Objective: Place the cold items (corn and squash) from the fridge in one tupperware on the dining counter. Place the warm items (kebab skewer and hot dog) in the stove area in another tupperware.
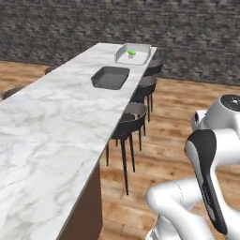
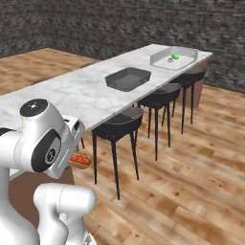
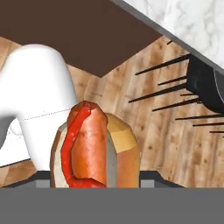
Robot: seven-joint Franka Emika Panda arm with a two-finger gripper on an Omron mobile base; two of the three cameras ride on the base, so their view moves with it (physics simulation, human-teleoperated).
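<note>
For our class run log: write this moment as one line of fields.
gripper: shut on hot dog | dark tupperware: empty, on dining counter | phase: carrying

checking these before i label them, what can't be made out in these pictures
- Gripper: in the hand view the hot dog covers the fingertips, so the contact itself is hidden.
- Hot dog: in the right base view the arm hides most of it.
- White tupperware: the green item inside is too small to identify; a second small item is likewise unclear.
- Dark tupperware: its floor is partly hidden by its near wall.
- Dining counter: cut off by the left base view's edge.
</note>
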